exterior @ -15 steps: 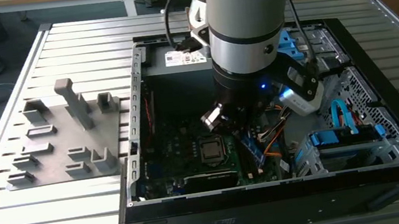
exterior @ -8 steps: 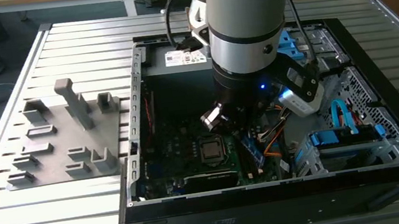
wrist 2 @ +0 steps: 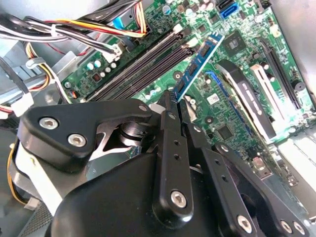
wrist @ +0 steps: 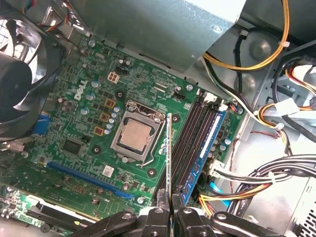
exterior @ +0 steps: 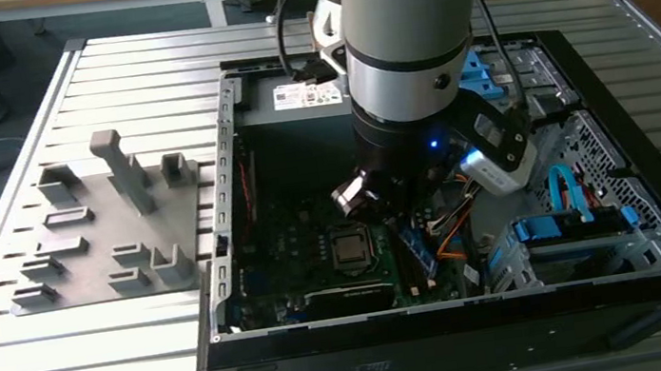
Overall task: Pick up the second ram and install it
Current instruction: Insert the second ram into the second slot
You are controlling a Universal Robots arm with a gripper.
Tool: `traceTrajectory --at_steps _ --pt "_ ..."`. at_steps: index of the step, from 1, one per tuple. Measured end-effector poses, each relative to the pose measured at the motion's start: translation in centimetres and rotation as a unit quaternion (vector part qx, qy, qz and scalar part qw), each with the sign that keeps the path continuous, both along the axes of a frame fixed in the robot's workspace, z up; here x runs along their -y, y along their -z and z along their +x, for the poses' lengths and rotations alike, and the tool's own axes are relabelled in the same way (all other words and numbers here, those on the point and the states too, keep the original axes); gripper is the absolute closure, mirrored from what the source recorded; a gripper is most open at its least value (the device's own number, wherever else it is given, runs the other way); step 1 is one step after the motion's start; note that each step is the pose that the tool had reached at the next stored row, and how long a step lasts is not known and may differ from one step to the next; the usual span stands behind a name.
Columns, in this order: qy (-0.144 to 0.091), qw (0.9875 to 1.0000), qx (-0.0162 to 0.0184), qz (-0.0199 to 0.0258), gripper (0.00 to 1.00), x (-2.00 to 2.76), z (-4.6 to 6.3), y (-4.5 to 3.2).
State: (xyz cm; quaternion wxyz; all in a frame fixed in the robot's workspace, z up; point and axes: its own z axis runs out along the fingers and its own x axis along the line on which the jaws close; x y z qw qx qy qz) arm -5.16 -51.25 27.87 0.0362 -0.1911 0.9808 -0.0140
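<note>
My gripper [wrist: 171, 211] is shut on the second ram [wrist: 169, 148], a thin stick seen edge-on in the first wrist view. It hangs above the motherboard [wrist: 79, 113], between the processor socket [wrist: 136, 136] and the row of dark memory slots [wrist: 190, 143]. The second wrist view shows the held ram [wrist 2: 200, 61] as a blue board with dark chips, reaching out from the gripper [wrist 2: 174, 98] beside the empty slots [wrist 2: 143, 64]. Another blue ram [wrist: 207, 148] with a white label stands in the slot farthest from the socket. In the exterior view the gripper [exterior: 365, 198] is low inside the open computer case [exterior: 229, 208].
Bundles of cables [wrist: 276, 168] lie close beside the slots. A black fan [wrist: 24, 74] sits past the socket. Blue drive brackets [exterior: 573, 225] fill the case's side at the exterior view's right. A grey fixture plate [exterior: 107, 234] lies on the table at the exterior view's left.
</note>
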Motion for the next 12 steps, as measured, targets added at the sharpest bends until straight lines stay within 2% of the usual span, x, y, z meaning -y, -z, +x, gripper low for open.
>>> traceTrajectory --at_steps 7,12 --pt "0.018 0.9998 0.0000 -0.0026 0.86 0.00 0.00 0.01" --pt "0.040 0.9992 0.0000 -0.0030 0.86 0.00 0.00 0.02"
